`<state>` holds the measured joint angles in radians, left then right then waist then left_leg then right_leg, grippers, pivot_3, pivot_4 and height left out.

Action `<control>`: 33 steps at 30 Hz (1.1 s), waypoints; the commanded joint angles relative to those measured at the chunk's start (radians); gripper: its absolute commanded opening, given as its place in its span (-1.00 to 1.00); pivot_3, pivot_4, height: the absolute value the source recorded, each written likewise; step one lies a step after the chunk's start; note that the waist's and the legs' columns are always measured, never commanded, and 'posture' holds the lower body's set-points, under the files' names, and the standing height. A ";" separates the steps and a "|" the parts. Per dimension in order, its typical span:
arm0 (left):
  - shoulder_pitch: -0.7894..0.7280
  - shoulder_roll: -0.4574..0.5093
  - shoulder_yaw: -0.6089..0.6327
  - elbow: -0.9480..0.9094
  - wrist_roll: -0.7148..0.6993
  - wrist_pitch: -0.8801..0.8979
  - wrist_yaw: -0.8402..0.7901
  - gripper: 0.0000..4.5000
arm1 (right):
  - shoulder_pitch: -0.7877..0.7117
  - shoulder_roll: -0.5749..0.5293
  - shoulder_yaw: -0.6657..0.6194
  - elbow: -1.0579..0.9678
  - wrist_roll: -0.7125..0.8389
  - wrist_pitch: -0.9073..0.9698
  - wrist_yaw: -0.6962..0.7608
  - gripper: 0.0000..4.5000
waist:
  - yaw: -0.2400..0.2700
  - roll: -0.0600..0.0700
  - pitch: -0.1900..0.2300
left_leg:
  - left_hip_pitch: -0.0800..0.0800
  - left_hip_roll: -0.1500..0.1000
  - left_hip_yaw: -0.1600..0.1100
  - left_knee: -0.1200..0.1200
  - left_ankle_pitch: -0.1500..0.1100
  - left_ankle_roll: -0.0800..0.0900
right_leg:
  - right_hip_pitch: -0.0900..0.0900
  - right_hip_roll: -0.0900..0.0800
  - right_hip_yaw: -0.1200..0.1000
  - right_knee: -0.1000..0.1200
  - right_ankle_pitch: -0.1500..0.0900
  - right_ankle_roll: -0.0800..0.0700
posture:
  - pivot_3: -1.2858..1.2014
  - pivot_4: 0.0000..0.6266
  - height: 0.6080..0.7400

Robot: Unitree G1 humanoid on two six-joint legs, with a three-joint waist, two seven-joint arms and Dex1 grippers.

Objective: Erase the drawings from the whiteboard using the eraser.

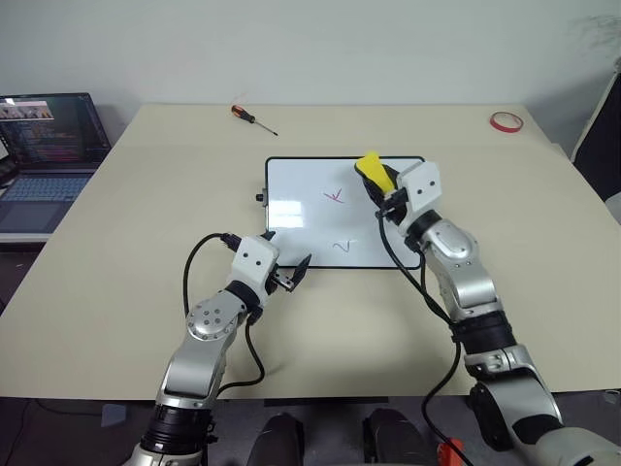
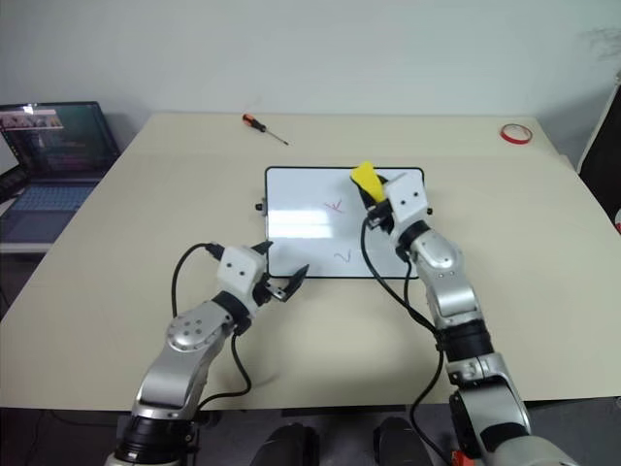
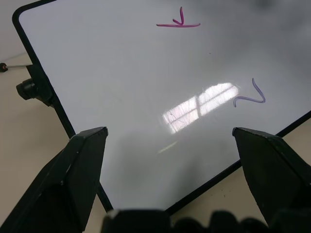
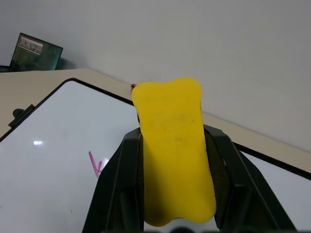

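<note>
The whiteboard (image 1: 310, 209) lies flat near the middle of the beige worktop (image 1: 116, 252), a glossy white rectangle with a thin black frame, rounded corners and a small black knob on its short side. Two small scribbles show on it: a red one (image 1: 335, 197) and a bluish one (image 1: 343, 246) nearer the robot. The right end effector (image 1: 380, 184) is clamped on the yellow eraser (image 1: 373, 169) above the board's far right corner, which it partly hides. The left end effector (image 1: 294, 275), its fingers apart, hovers at the board's near left corner.
</note>
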<state>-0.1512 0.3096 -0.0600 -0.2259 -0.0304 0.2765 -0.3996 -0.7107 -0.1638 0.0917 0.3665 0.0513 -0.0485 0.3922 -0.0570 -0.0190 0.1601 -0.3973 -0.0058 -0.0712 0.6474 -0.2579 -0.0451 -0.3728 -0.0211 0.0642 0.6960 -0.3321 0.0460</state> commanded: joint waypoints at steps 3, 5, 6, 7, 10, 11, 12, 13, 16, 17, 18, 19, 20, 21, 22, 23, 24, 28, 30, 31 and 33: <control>0.020 0.002 0.010 -0.086 -0.005 0.008 0.014 1.00 | -0.094 0.030 0.042 0.208 -0.053 -0.090 0.031 -0.43 | 0.000 0.000 0.000 | 0.000 0.000 -0.001 0.000 0.000 0.000 | 0.000 0.000 0.000 0.000 0.000 0.000 | 0.03 -0.52 1.00; 0.032 0.005 0.012 -0.107 -0.004 0.017 0.017 1.00 | -0.113 0.028 0.065 0.266 -0.089 -0.085 0.022 -0.43 | 0.000 0.000 0.000 | 0.000 0.000 0.000 0.000 0.000 0.000 | 0.000 -0.001 0.000 0.000 0.000 0.000 | 0.03 -0.52 1.00; 0.040 0.007 0.013 -0.120 -0.001 0.023 0.019 1.00 | -0.120 0.029 0.066 0.291 -0.097 -0.077 0.013 -0.43 | 0.001 0.000 0.000 | 0.000 0.000 0.000 0.000 0.000 0.000 | 0.000 -0.001 0.000 0.000 0.000 0.000 | 0.03 -0.52 1.00; 0.049 0.009 0.015 -0.133 0.000 0.029 0.023 1.00 | -0.130 0.026 0.077 0.317 -0.117 -0.052 0.003 -0.43 | 0.000 0.000 0.000 | 0.000 0.000 0.000 0.000 0.000 0.000 | 0.000 -0.001 0.000 0.000 0.000 0.000 | 0.03 -0.52 1.00; 0.066 0.012 0.018 -0.158 0.002 0.042 0.032 1.00 | -0.147 0.029 0.077 0.356 -0.135 -0.012 -0.020 -0.43 | 0.000 0.000 0.000 | 0.003 0.000 0.000 0.000 0.000 0.000 | 0.002 -0.001 0.001 0.002 0.000 0.000 | 0.03 -0.52 1.00; 0.067 0.011 0.017 -0.165 0.003 0.047 0.034 1.00 | -0.150 0.030 0.074 0.360 -0.135 -0.017 -0.022 -0.43 | 0.000 0.000 0.000 | 0.004 0.000 0.000 0.000 0.000 0.000 | 0.004 -0.001 0.000 0.002 0.000 -0.001 | 0.03 -0.52 1.00; 0.068 0.010 0.015 -0.171 0.005 0.052 0.036 1.00 | -0.153 0.030 0.073 0.361 -0.134 -0.023 -0.025 -0.43 | 0.000 0.000 0.000 | 0.006 0.000 -0.001 0.000 0.000 0.000 | 0.005 -0.001 0.001 0.002 0.000 -0.001 | 0.03 -0.52 1.00; 0.068 0.009 0.014 -0.177 0.006 0.056 0.038 1.00 | -0.155 0.029 0.073 0.363 -0.135 -0.030 -0.027 -0.43 | 0.000 0.000 0.000 | 0.007 0.000 -0.001 0.000 0.000 0.000 | 0.006 -0.001 0.001 0.002 0.001 -0.001 | 0.03 -0.52 1.00; 0.061 0.008 0.011 -0.182 0.007 0.065 0.044 1.00 | -0.174 0.028 0.060 0.380 -0.135 -0.042 -0.050 -0.43 | 0.000 0.000 0.000 | 0.014 0.000 -0.001 0.000 0.001 0.000 | 0.013 0.000 0.000 0.001 0.001 -0.002 | 0.03 -0.52 1.00; 0.058 0.008 0.011 -0.181 0.006 0.067 0.045 1.00 | -0.184 0.027 0.054 0.390 -0.136 -0.045 -0.064 -0.43 | 0.000 0.000 0.000 | 0.017 0.000 -0.001 -0.001 0.001 0.000 | 0.016 0.000 0.000 0.001 0.001 -0.002 | 0.03 -0.52 1.00; 0.055 0.008 0.010 -0.181 0.005 0.068 0.046 1.00 | -0.193 0.027 0.049 0.398 -0.136 -0.049 -0.076 -0.43 | 0.000 0.000 0.000 | 0.017 0.000 -0.001 -0.001 0.001 0.000 | 0.016 0.000 0.000 0.001 0.001 -0.002 | 0.03 -0.52 1.00; 0.053 0.009 0.010 -0.180 0.005 0.068 0.046 1.00 | -0.200 0.027 0.048 0.405 -0.139 -0.056 -0.086 -0.43 | 0.000 0.000 0.000 | 0.017 0.000 -0.002 -0.001 0.001 0.000 | 0.016 0.000 0.000 0.001 0.001 -0.002 | 0.03 -0.52 1.00; 0.053 0.009 0.010 -0.180 0.004 0.068 0.046 1.00 | -0.204 0.027 0.050 0.409 -0.142 -0.061 -0.089 -0.43 | 0.000 0.000 0.000 | 0.017 0.000 -0.002 -0.001 0.001 0.000 | 0.017 0.000 0.000 0.001 0.001 -0.002 | 0.03 -0.52 1.00; 0.052 0.010 0.010 -0.180 0.004 0.067 0.045 1.00 | -0.206 0.028 0.055 0.412 -0.146 -0.065 -0.088 -0.43 | 0.000 0.000 0.000 | 0.017 0.000 -0.002 -0.001 0.001 0.000 | 0.017 0.000 0.000 0.000 0.001 -0.002 | 0.03 -0.52 1.00; 0.051 0.010 0.009 -0.179 0.003 0.066 0.045 1.00 | -0.201 0.032 0.065 0.410 -0.150 -0.072 -0.077 -0.43 | 0.000 0.000 0.000 | 0.017 0.000 -0.002 -0.001 0.001 0.000 | 0.017 0.000 0.001 0.000 0.001 -0.002 | 0.03 -0.52 1.00; 0.050 0.011 0.010 -0.177 0.003 0.066 0.044 1.00 | -0.190 0.039 0.081 0.399 -0.149 -0.076 -0.044 -0.43 | 0.000 0.000 0.000 | 0.017 0.000 -0.002 -0.001 0.001 0.000 | 0.017 0.000 0.001 0.000 0.001 -0.002 | 0.03 -0.52 1.00; 0.048 0.011 0.011 -0.175 0.003 0.065 0.044 1.00 | -0.176 0.046 0.096 0.386 -0.147 -0.076 -0.010 -0.43 | 0.000 0.000 0.000 | 0.017 0.000 -0.002 -0.001 0.001 0.000 | 0.016 0.000 0.001 0.000 0.001 -0.002 | 0.03 -0.52 1.00; 0.049 0.012 0.014 -0.175 0.002 0.067 0.044 1.00 | -0.109 0.052 0.171 0.334 -0.169 -0.049 0.112 -0.43 | -0.003 0.000 0.000 | 0.017 0.001 -0.002 -0.002 0.000 0.000 | 0.016 0.000 0.001 -0.001 0.001 -0.002 | 0.03 -0.52 1.00; 0.052 0.013 0.015 -0.177 0.001 0.067 0.045 1.00 | -0.082 0.048 0.192 0.311 -0.172 -0.025 0.154 -0.43 | -0.003 0.000 0.000 | 0.017 0.001 -0.002 -0.002 0.000 0.000 | 0.016 0.000 0.001 -0.001 0.001 -0.002 | 0.03 -0.52 1.00; 0.053 0.013 0.016 -0.177 0.001 0.067 0.045 1.00 | -0.074 0.045 0.197 0.302 -0.173 -0.018 0.164 -0.43 | -0.002 0.000 0.000 | 0.017 0.001 -0.002 -0.002 0.000 0.000 | 0.016 0.000 0.001 -0.001 0.001 -0.002 | 0.03 -0.52 1.00; 0.054 0.013 0.017 -0.176 0.001 0.067 0.045 1.00 | -0.079 0.040 0.187 0.301 -0.173 -0.007 0.148 -0.43 | -0.001 0.001 0.000 | 0.017 0.001 -0.002 -0.002 0.000 0.000 | 0.016 0.000 0.001 -0.001 0.001 -0.002 | 0.03 -0.52 1.00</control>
<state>-0.0917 0.3162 -0.0537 -0.3563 -0.0287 0.3468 -0.3605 -0.7886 -0.1075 0.2936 0.6668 -0.1057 -0.0932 0.5461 -0.0575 -0.0184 0.1605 -0.3802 -0.0052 -0.0732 0.6458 -0.2574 -0.0454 -0.3563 -0.0212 0.0646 0.6953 -0.3310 0.0442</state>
